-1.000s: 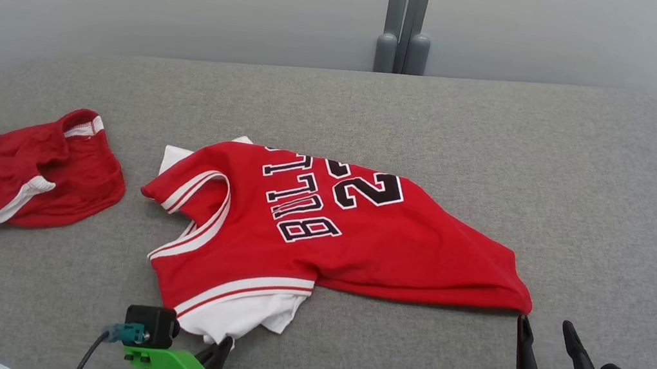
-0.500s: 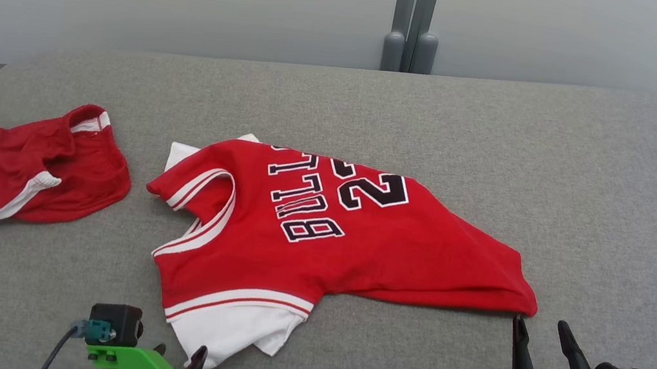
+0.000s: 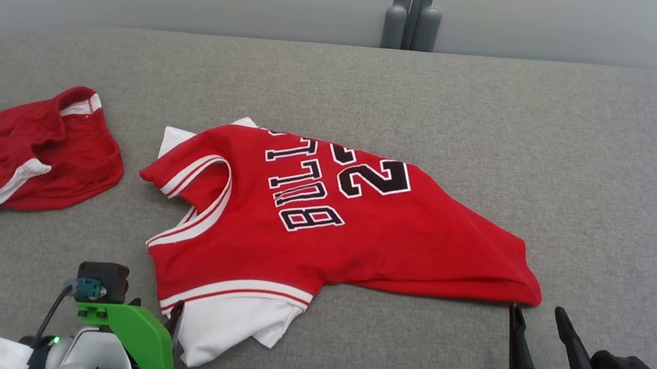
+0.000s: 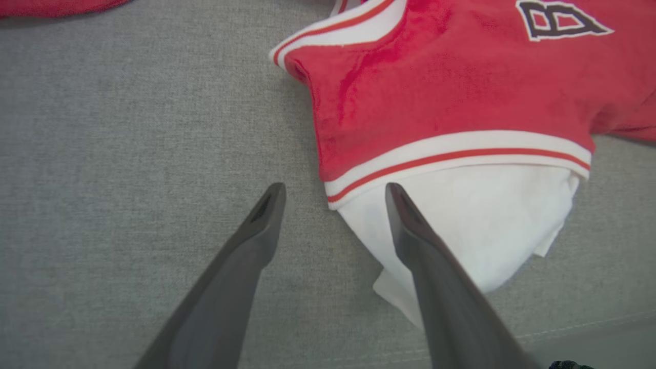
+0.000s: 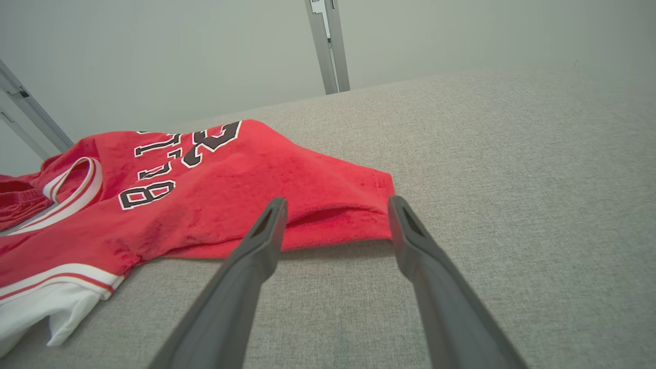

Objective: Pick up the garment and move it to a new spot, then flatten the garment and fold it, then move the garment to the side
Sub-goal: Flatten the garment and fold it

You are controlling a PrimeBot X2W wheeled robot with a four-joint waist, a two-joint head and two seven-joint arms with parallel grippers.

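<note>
- Jersey (image 3: 323, 223), red, lies in the middle of the grey couch (image 3: 568, 149). Its long axis runs from the collar at 9 o'clock to the hem at 3 o'clock in the head view, lettering sideways to the robot.
- A white sleeve (image 4: 461, 220) sticks out from the jersey's near edge at about 7 o'clock. The left jaws stand wide and empty there: one finger crosses the sleeve's edge and the other is over bare couch on its 9 o'clock side. Whether the first finger touches the cloth cannot be told.
- The hem corner (image 5: 359, 205) is at the jersey's 4 o'clock. The right jaws are also wide and empty, with their tips just short of it. In the right wrist view the corner lies straight ahead at 12 o'clock, framed by the two fingers.
- Each arm is nearest its own end of the long axis, so the next grip probably calls for a short push forward: left onto the sleeve, right onto the hem corner.
- Red shorts (image 3: 13, 157) lie well apart at 9 o'clock, out of the way.
</note>
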